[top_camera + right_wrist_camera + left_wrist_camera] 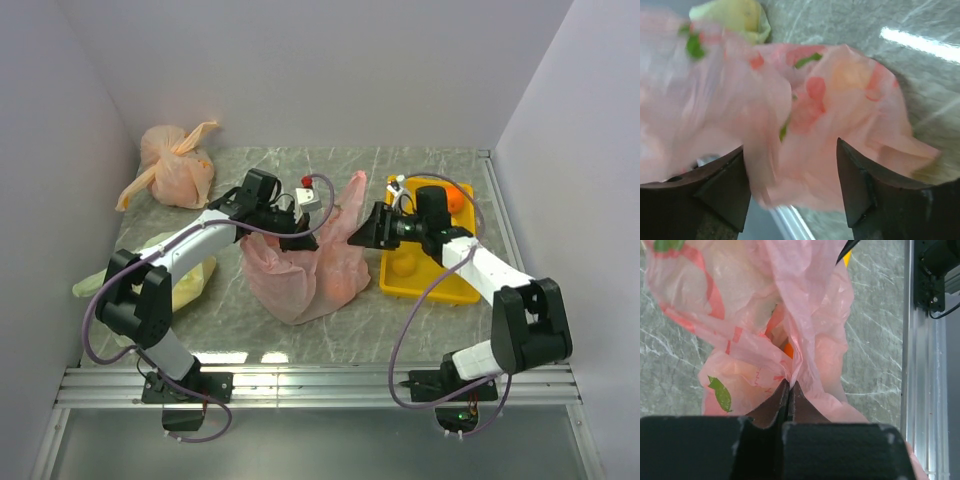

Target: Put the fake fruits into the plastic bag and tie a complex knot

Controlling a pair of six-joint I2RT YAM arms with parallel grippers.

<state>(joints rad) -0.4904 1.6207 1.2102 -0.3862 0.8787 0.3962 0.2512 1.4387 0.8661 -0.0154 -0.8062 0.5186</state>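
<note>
The pink plastic bag (300, 275) lies bulging mid-table, one strip (350, 205) of its mouth standing up. My left gripper (298, 240) is shut on a fold of its film (788, 382); an orange fake fruit (788, 350) glows through the plastic just beyond the tips. My right gripper (366, 232) stands open at the bag's right side. Blurred pink film (790, 165) hangs loose between its fingers (725, 185), which do not pinch it. I can make out no knot. Another orange fruit (455, 197) sits in the yellow tray (425, 285).
An orange-peach tied bag (178, 165) sits at the back left. A yellow-green bag (190, 278) lies under my left arm, also seen in the right wrist view (735, 15). The metal rail (320, 385) runs along the near edge. White walls close in on three sides.
</note>
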